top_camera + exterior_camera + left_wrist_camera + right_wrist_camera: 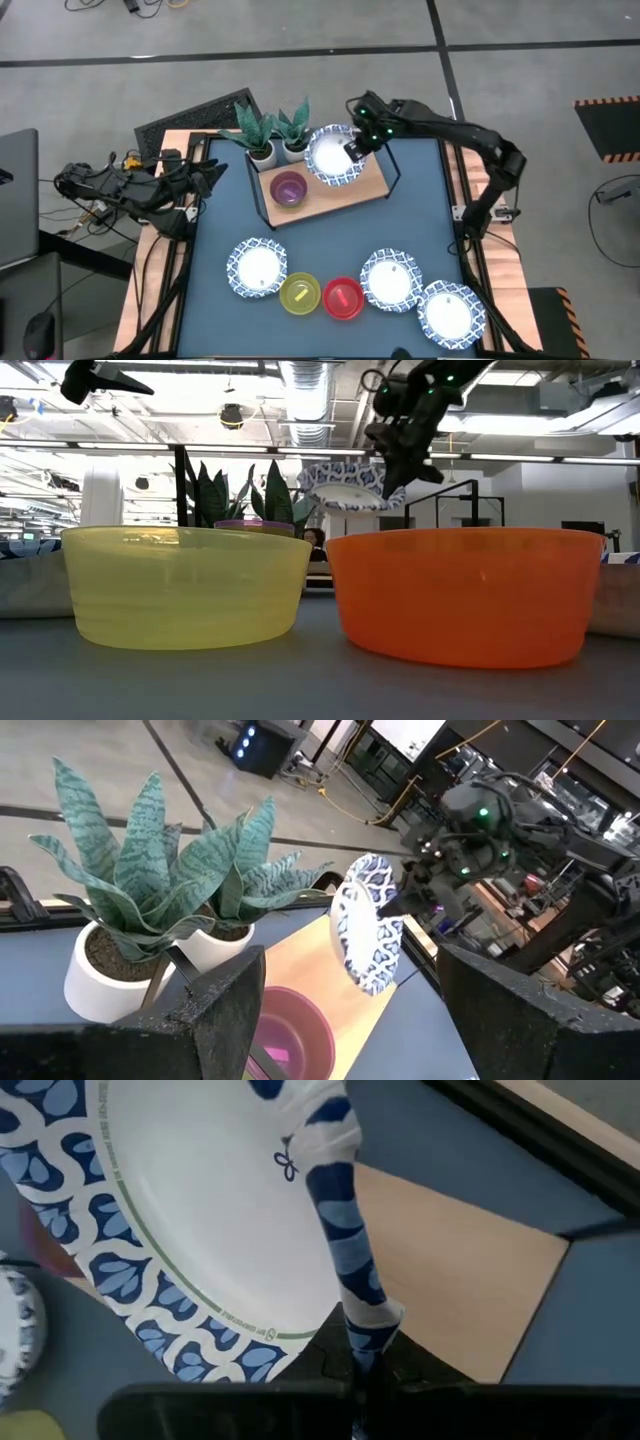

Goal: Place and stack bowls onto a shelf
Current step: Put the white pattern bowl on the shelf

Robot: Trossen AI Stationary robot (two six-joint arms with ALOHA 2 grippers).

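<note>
Pinching patterned bowl (334,156) rim above shelf (372,184), right fingers (365,1342) mostly hidden, left fingers (230,1000) apart.

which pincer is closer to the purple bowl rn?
Right. The right pincer is over the shelf, shut on a patterned bowl's rim, just beside the purple bowl. The left pincer waits open at the table's left edge, farther away.

held bowl (335,156): white, blue-patterned rim | shelf bowl (288,189): purple | shelf (365,184): light wood
</note>
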